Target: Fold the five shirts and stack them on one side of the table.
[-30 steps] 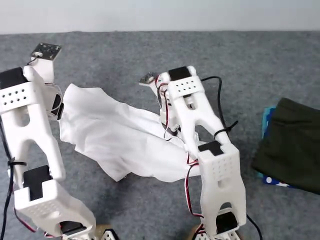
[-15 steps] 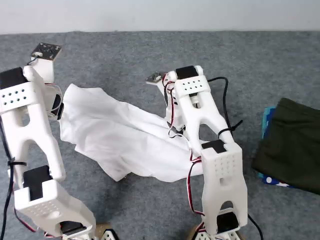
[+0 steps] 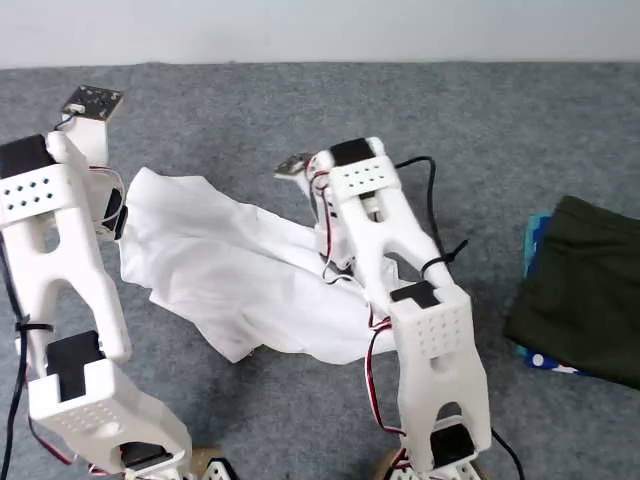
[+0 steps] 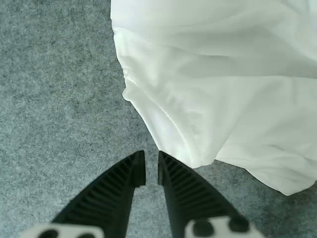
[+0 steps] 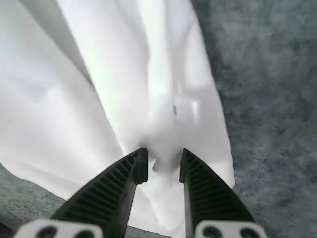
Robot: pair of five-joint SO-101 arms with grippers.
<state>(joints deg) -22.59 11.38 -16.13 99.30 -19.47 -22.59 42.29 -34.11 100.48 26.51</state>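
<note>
Shows a white shirt (image 3: 230, 270) lying crumpled on the grey table (image 3: 500, 130) between the two arms. Holds the fingers of the right gripper (image 5: 162, 166) apart over a fold of it, near a small tag (image 5: 174, 109) with print too small to read. Holds the left gripper (image 4: 148, 171) over bare table just beside the shirt's edge, fingers nearly pressed together, nothing between them. Keeps a dark folded shirt (image 3: 585, 290) on a blue cloth (image 3: 535, 235) at the table's right edge
</note>
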